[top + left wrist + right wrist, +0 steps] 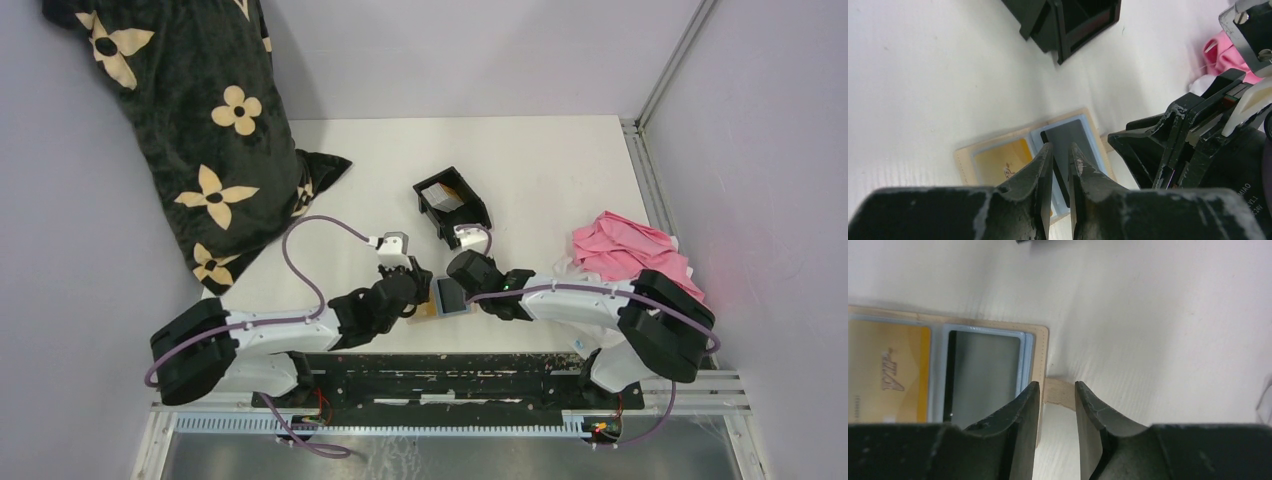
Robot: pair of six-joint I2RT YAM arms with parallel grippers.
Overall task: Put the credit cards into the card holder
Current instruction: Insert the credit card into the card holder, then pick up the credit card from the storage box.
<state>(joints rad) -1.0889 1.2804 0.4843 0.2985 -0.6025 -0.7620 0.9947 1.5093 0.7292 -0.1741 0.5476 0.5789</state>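
Observation:
The tan card holder (424,310) lies open and flat on the table near the front edge. In the left wrist view its rim (964,160) frames a golden-yellow card (998,160) in the left pocket and a dark grey card (1075,137) with a black stripe in the right pocket. My left gripper (1060,146) hovers over the grey card, jaws a narrow gap apart and holding nothing. My right gripper (1056,384) is narrowly open astride the snap tab (1060,392) at the holder's right edge (1040,345). Pale blue borders surround the pockets. No separate blue card shows.
A black two-compartment tray (452,205) stands behind the holder with something pale inside; it also shows in the left wrist view (1068,25). A pink cloth (630,255) lies at the right. A dark flowered blanket (200,130) fills the back left.

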